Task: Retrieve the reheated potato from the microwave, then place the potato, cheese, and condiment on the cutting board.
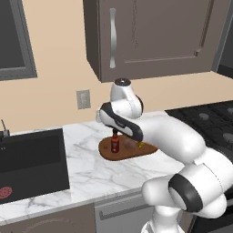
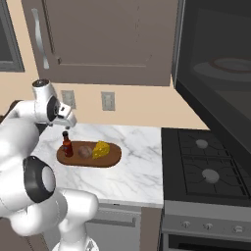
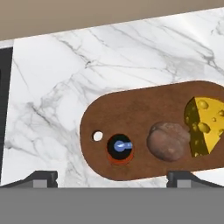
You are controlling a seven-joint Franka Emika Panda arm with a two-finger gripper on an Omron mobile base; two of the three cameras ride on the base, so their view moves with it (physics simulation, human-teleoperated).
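Well, look at this: the microwave (image 2: 215, 73) hangs high on the right above the stove (image 2: 208, 166), its door swung out toward us, and nothing in it matters much any more by the look of things. Below stretches the marble counter (image 1: 91, 173), with the dark sink (image 1: 32, 159) off at its left end.

Now the cutting board (image 3: 144, 113), that long oval of reddish-brown wood, lies flat on the counter with its long axis running left to right in the hand view, its little hanging hole at the left end. And all three items are sitting on it! The cheese (image 3: 204, 124) is at the right end, the potato (image 3: 168, 141) is touching or just about touching the cheese in the middle, and the condiment (image 3: 119, 148) stands upright toward the hole end, seen cap-first from above.

The jaws (image 3: 113, 178) are spread wide with nothing between them, hovering above the board. From the right base view they hang just over the bottle's cap. In the hand view the condiment sits almost straight ahead between the two fingertips, with the potato off toward the right fingertip (image 3: 186, 177).

My read: the placing is done, all three things are on the board, and the bottle looks freshly let go. What counts next is a straight lift away along the bottle's upright axis, since any sideways drift could clip the cap and tip it.
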